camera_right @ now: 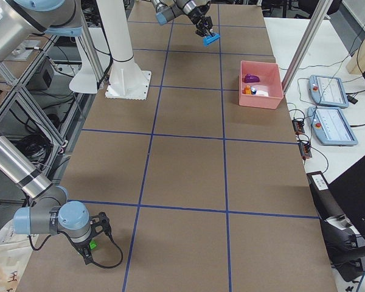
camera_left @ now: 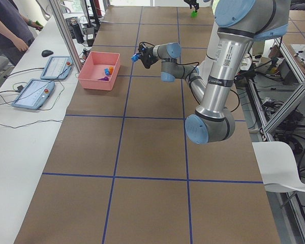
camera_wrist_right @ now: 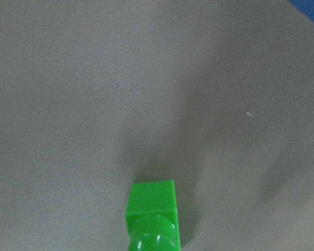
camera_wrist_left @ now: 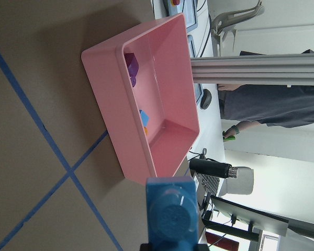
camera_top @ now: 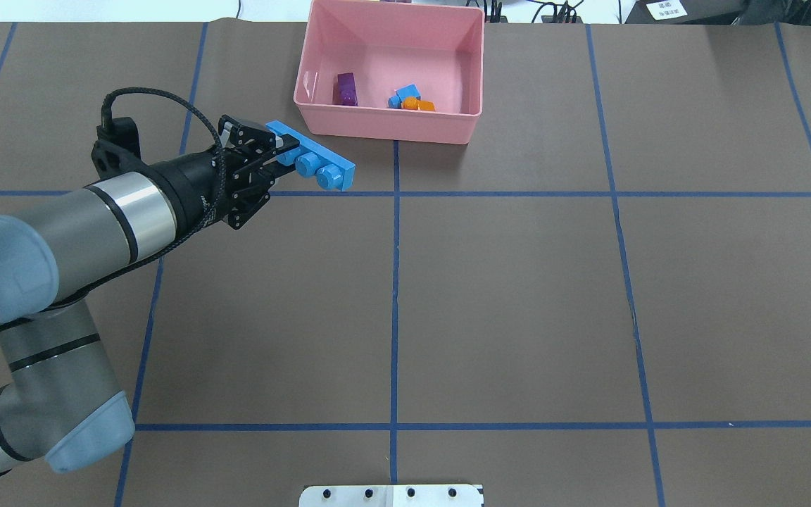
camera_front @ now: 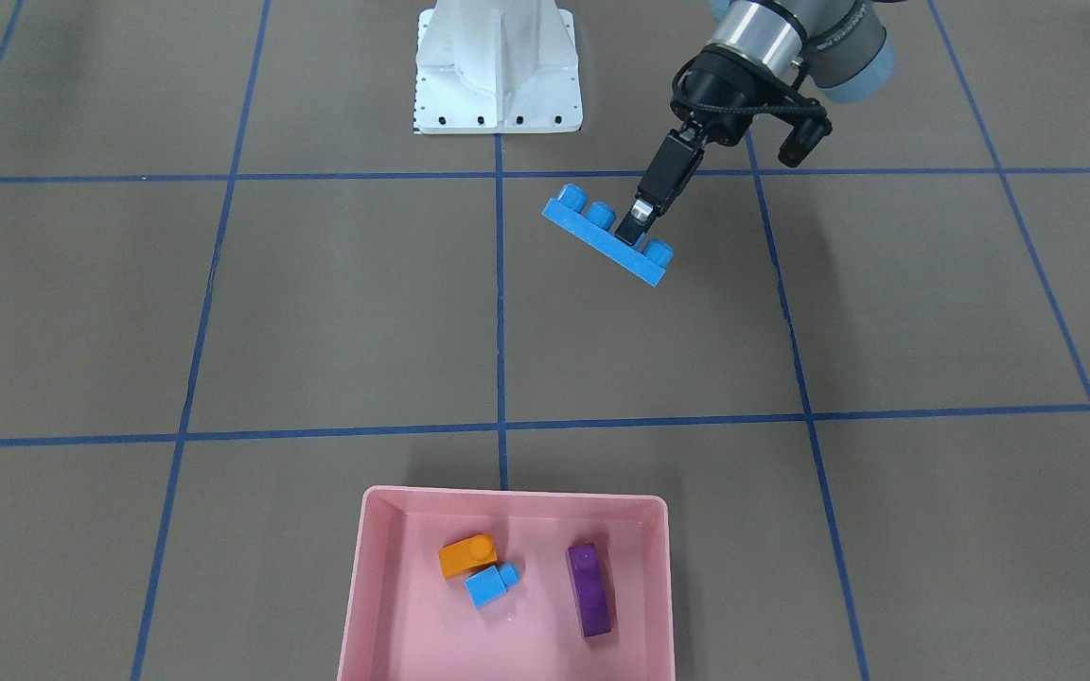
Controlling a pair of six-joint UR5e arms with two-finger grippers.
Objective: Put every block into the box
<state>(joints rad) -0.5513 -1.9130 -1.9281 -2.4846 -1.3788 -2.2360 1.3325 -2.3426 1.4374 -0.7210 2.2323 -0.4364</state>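
Left gripper pinches long blue four-stud brick aloft, near pink box. Right gripper at green brick; whether it grips, cannot tell.

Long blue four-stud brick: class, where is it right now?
In the overhead view the long blue brick is clamped in the left gripper, just outside the pink box's near-left corner, not yet inside.

Left gripper outstretched, jaws clamping long blue brick

Long blue brick between left fingers
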